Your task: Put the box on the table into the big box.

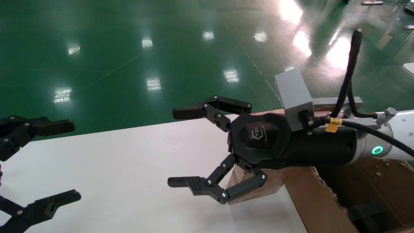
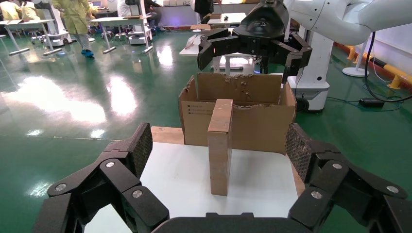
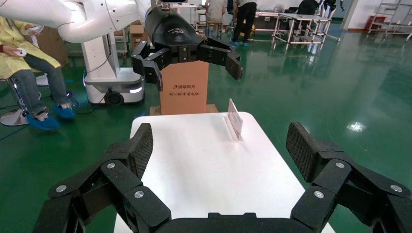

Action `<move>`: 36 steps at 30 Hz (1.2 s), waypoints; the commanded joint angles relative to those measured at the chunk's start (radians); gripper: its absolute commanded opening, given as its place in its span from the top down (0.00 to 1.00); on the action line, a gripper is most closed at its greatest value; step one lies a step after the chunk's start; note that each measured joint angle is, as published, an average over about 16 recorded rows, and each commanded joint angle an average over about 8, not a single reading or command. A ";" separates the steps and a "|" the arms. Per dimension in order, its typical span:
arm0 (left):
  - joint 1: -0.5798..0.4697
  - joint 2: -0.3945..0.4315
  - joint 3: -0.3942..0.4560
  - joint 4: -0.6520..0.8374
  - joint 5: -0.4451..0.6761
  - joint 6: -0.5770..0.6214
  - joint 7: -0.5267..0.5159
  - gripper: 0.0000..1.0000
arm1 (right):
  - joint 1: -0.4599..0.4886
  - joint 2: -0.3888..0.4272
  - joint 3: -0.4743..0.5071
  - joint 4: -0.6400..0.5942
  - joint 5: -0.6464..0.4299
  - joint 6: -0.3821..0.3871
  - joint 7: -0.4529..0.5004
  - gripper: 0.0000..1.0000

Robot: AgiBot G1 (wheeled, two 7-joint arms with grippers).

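Observation:
The box [image 2: 221, 145] stands upright on the table [image 2: 170, 179], just in front of the big box [image 2: 243, 121]. In the head view the box [image 1: 255, 187] shows only partly under my right gripper's body. My right gripper [image 1: 178, 149] is open and empty. It hovers above the table [image 1: 113, 161] with its fingers reaching past the box, and it also shows in the left wrist view [image 2: 252, 46]. My left gripper [image 1: 64, 161] is open and empty at the table's left end, facing the box from a distance. The big box [image 1: 323, 200] stands at the table's right end with black foam [image 1: 368, 210] inside.
In the right wrist view a clear card stand [image 3: 234, 119] stands on the table [image 3: 194, 160] near its far edge. A brown carton with printed characters [image 3: 184, 90] stands beyond that end, behind my left gripper [image 3: 187, 53]. Green floor surrounds the table.

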 commanded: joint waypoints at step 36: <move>0.000 0.000 0.000 0.000 0.000 0.000 0.000 0.00 | 0.145 0.320 -0.199 -0.069 -0.106 -0.099 0.012 0.00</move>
